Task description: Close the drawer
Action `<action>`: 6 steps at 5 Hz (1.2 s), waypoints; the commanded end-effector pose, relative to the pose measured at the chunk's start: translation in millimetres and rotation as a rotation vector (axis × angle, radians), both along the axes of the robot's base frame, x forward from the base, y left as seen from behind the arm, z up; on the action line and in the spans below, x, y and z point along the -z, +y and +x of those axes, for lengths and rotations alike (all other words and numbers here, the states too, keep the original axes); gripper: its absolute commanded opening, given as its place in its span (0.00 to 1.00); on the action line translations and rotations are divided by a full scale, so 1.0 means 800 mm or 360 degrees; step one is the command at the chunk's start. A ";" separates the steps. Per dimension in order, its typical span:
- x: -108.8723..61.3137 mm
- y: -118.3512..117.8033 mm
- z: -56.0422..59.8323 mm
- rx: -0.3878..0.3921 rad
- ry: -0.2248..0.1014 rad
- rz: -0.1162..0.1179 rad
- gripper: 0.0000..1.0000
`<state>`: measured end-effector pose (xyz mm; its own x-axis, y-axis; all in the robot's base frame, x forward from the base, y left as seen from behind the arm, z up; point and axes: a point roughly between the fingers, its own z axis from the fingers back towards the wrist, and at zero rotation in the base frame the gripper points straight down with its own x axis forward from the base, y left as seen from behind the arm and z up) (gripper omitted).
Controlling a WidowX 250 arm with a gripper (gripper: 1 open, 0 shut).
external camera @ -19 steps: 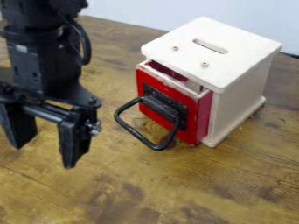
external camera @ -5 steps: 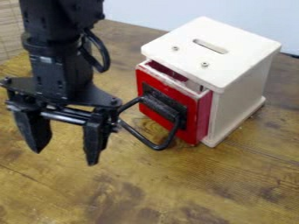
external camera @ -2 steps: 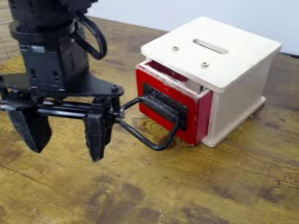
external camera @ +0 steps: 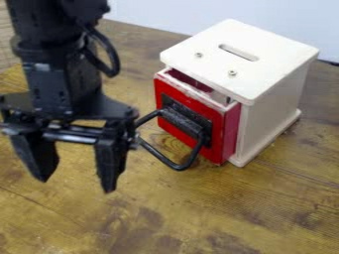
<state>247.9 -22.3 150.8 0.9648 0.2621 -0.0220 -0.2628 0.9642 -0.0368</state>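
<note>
In my one camera view, I have the arm [external camera: 63, 60] at the left side, dark and upright, coming down from the top edge with its wrist above the tabletop [external camera: 172, 218]. The fingers [external camera: 74, 167] point downward, one at the left edge of the view and the other nearer the middle. I see them spread wide, with a dark crossbar [external camera: 69, 133] above the gap and bare wood showing between the tips. The drawer [external camera: 196, 119] is to the right of the arm, in the front of the small pale box [external camera: 259, 84], its red face turned toward the lower left of my view. It stands slightly out from the box, with a strip of its inside showing under the pale top. Its black looped handle [external camera: 166, 159] sticks out toward the arm, and the near end of the loop comes close beside the right-hand finger in the picture; I cannot tell whether they touch. The pale top [external camera: 239, 55] has a slot and two small round metal fittings. A cable [external camera: 101, 45] curves along the arm's side.
</note>
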 end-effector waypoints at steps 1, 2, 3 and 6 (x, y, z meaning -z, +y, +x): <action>-0.005 0.017 -0.001 -0.0010 -0.0090 -0.0008 1.00; 0.002 0.030 0.001 -0.0012 -0.0083 0.0001 1.00; -0.007 0.029 -0.003 -0.0037 -0.0067 0.0010 1.00; -0.009 0.044 0.003 0.0118 -0.0031 0.0037 1.00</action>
